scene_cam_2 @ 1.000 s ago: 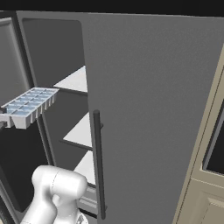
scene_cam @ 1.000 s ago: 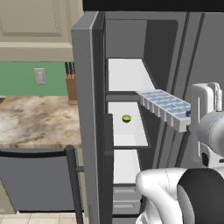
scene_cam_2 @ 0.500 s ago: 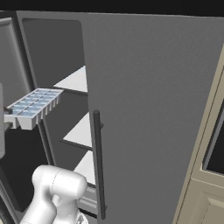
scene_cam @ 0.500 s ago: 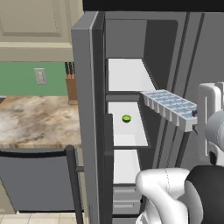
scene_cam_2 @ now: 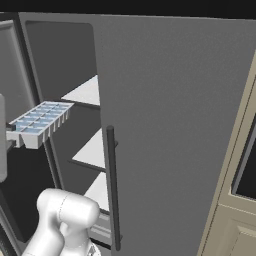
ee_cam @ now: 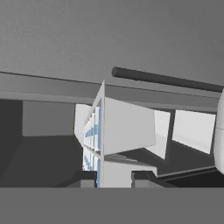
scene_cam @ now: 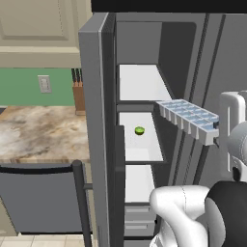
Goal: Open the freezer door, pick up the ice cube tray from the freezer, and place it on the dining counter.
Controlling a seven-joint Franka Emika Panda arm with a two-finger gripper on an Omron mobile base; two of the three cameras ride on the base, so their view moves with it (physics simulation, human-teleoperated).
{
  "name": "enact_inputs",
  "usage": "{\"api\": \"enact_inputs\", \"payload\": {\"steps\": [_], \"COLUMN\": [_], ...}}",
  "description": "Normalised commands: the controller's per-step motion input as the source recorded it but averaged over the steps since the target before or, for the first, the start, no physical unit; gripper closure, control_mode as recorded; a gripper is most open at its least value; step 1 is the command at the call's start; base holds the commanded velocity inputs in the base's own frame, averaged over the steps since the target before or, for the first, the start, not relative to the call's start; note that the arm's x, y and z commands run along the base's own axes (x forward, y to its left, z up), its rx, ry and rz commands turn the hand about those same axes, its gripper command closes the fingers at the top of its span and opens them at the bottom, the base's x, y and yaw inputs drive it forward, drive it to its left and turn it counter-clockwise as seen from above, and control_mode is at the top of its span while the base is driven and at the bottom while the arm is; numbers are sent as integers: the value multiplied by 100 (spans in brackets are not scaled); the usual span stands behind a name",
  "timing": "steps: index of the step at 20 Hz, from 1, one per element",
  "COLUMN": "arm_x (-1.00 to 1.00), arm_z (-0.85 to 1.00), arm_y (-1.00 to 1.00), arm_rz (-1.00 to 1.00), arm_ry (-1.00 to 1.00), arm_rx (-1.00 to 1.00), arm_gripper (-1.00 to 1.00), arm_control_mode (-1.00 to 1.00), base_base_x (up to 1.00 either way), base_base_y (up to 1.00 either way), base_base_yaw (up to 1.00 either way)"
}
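The freezer door (scene_cam: 96, 120) stands swung wide open on the left. The pale blue ice cube tray (scene_cam: 187, 117) hangs level in the air in front of the freezer (scene_cam: 144, 82) shelves, out past their front edge. My gripper (scene_cam: 217, 137) is shut on its near end. From the right the tray (scene_cam_2: 41, 119) shows left of the wider door, with the gripper (scene_cam_2: 9, 131) at its near end. The hand view shows the tray (ee_cam: 127, 127) edge-on, clamped between my gripper's (ee_cam: 113, 178) dark fingertips (ee_cam: 142, 177). The dining counter is out of view.
A tiny green round item (scene_cam: 139, 130) lies on the middle white shelf (scene_cam: 144, 149). The wider plain door (scene_cam_2: 170, 125) with its dark bar handle (scene_cam_2: 112, 190) stays closed on the right. A smaller marble counter (scene_cam: 38, 135) with a knife block (scene_cam: 78, 94) lies left of the open door.
The gripper and the tray have drifted slightly outward from the shelves, to the right in the left base view. The arm's lower links have turned a little.
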Motion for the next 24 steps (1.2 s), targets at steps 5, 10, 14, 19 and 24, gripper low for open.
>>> {"api": "enact_inputs", "payload": {"steps": [5,10,14,19,24], "arm_x": [0,0,0,0,0], "arm_z": [0,0,0,0,0], "arm_y": [0,0,0,0,0], "arm_rz": [0,0,0,0,0], "arm_ry": [0,0,0,0,0], "arm_rx": [0,0,0,0,0], "arm_gripper": [100,100,100,100,100], "arm_control_mode": [-100,100,100,100,100], "base_base_x": [0,-1,-26,-47,-61], "base_base_y": [0,0,-2,-8,-10], "base_base_yaw": [0,0,0,0,-3]}}
